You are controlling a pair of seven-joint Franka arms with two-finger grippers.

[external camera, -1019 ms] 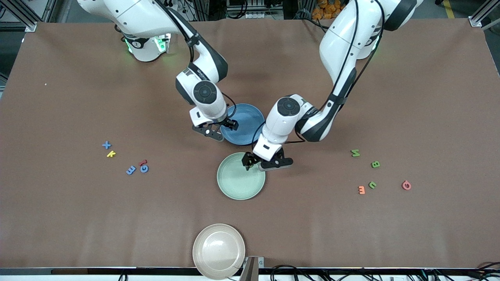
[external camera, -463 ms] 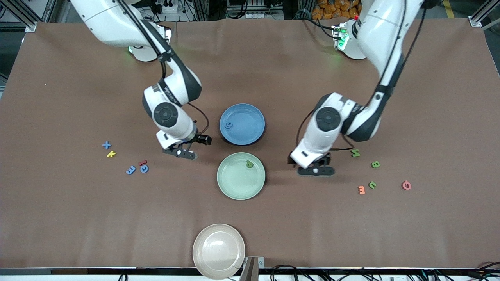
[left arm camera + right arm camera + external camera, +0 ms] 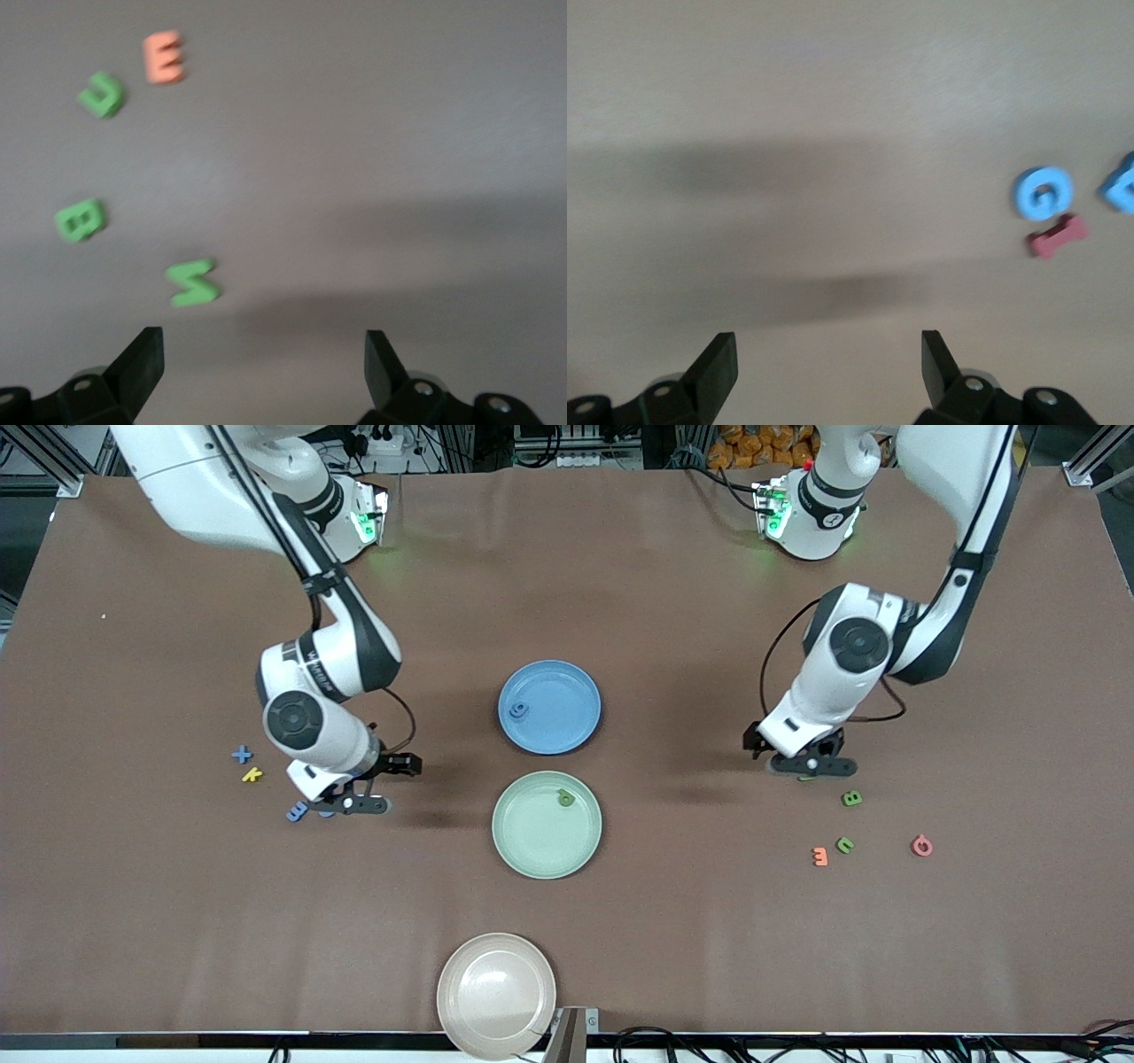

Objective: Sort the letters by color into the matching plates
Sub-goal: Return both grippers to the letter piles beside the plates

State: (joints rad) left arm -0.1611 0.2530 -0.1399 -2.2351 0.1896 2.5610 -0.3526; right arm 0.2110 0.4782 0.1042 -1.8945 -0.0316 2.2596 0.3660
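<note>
Between the two arms you have the blue plate [image 3: 549, 707] and green plate [image 3: 547, 825] with one letter each, while your left gripper [image 3: 264, 367] over the green M [image 3: 193, 282] and right gripper [image 3: 828, 367] near the blue G [image 3: 1043, 193], both wide open and empty, may pinch the red piece [image 3: 1057, 237] touching it.

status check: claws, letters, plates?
Left claw open, empty, over green M. Right claw open, empty, beside blue G. One letter each in blue plate and green plate. Nothing blocking.
</note>
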